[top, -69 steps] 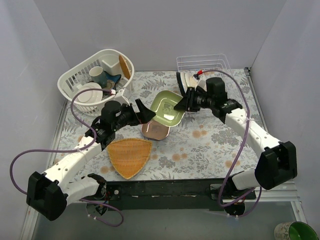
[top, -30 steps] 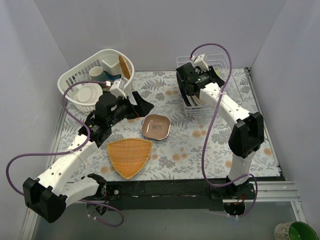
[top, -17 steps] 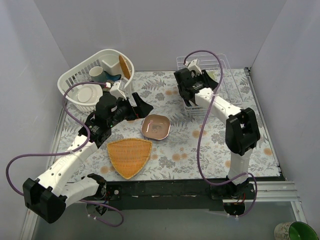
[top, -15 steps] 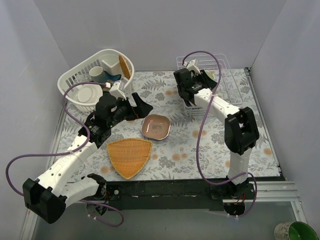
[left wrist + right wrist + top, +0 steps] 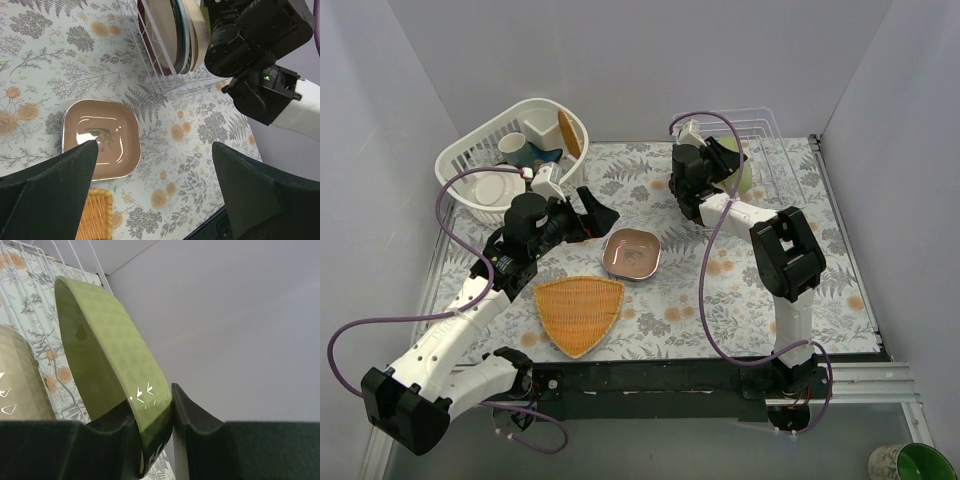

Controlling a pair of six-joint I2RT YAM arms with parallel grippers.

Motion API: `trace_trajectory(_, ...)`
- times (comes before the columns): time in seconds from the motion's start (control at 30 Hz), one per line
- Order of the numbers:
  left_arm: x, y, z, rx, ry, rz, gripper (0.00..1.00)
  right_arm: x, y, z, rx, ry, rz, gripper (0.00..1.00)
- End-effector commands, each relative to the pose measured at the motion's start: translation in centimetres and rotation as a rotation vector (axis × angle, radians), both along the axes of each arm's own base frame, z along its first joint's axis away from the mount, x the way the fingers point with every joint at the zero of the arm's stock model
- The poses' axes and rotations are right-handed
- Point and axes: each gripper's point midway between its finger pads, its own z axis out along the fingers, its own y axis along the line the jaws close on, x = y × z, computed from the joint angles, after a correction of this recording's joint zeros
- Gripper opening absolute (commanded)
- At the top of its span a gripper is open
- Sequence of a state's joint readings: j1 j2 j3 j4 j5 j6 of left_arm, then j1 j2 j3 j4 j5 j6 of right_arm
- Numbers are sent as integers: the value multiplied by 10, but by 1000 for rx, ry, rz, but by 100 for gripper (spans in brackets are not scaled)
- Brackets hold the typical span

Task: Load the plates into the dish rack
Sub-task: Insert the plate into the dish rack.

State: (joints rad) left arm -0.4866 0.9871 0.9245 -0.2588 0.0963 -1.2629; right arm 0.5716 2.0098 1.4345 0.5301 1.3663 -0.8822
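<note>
My right gripper (image 5: 156,432) is shut on the rim of the pale green dish (image 5: 107,345), which stands on edge over the white wire dish rack (image 5: 752,125). A cream dish (image 5: 19,380) stands beside it in the rack. In the left wrist view the rack (image 5: 165,82) holds a dark red-brown plate (image 5: 156,31) and other upright plates. A rounded-square dish (image 5: 632,253) with a brownish inside and pale lilac rim lies flat on the table. My left gripper (image 5: 595,208) hovers open just left of that dish (image 5: 100,145), holding nothing.
An orange woven triangular tray (image 5: 578,310) lies near the front of the flowered table. A white slotted oval basket (image 5: 470,160) with cups and a white plate stands at the back left. White walls close in the back and both sides.
The right arm has carried the green dish from over the table's middle back to the rack and turned it on edge. The left arm has drawn back slightly.
</note>
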Motion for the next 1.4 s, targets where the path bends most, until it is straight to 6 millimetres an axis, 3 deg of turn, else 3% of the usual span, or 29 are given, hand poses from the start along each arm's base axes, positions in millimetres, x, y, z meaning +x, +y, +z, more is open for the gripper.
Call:
trace_trajectory(0.0, -3, 8, 5, 12, -23, 18, 98, -6, -3, 22, 20, -102, -34, 1)
trace_trajectory(0.2, -2, 7, 4, 7, -18, 11, 98, 1, 4, 9, 112, -92, 16, 1)
trace_trajectory(0.23, -2, 7, 4, 6, -19, 10, 98, -4, 2, -9, 59, 67, 28, 1)
trace_trajectory(0.27, -2, 7, 3, 5, -17, 10, 98, 4, 9, -6, 239, -45, 25, 1)
trace_trajectory(0.3, -2, 7, 4, 5, -21, 10, 98, 7, 13, -11, 285, -10, 46, 1)
trace_trajectory(0.33, -2, 7, 4, 5, -18, 12, 98, 0, 5, -20, 283, 49, 19, 1)
trace_trajectory(0.87, 1, 6, 5, 13, -17, 5, 98, 0, 4, -49, 333, 97, 31, 1)
trace_trajectory(1.07, 1, 7, 4, 14, -14, 8, 98, 4, 3, -58, 336, 121, 35, 22)
trace_trajectory(1.37, 0, 8, 2, 13, -11, 10, 98, 8, 4, -64, 340, 134, 46, 34)
